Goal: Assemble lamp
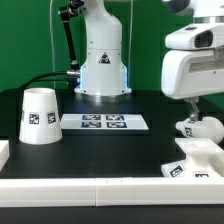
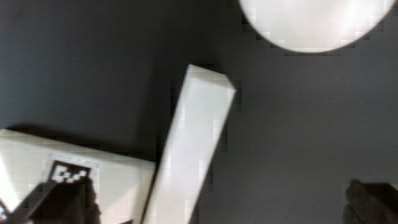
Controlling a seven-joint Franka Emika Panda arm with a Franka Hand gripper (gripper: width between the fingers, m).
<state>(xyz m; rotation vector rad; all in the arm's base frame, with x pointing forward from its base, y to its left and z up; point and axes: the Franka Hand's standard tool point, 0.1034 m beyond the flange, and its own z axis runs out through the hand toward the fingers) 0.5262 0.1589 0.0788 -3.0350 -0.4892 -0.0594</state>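
While the gripper (image 1: 190, 108) hangs over the exterior view's right side, its fingers are spread wide and grasp nothing: the wrist view shows both dark fingertips (image 2: 61, 200) well apart, with a white bar (image 2: 192, 140) running through the gap. The lamp is in three loose parts. The bulb (image 1: 200, 128) sits on the black table (image 1: 140, 150) just below the gripper, a tag on it facing the exterior view's left; whether the fingers touch it cannot be told there, but in the wrist view it lies clear of the fingertips. The base (image 1: 196, 153) lies flat, nearer than the bulb and just beside the white wall (image 1: 100, 188) along the near edge, a tag on its side. The shade (image 1: 40, 115) stands upright, narrow end up, well apart at the exterior view's left, tag facing near. The marker board (image 1: 105, 122) lies flat between shade and bulb, in front of the arm's pedestal (image 1: 102, 70).
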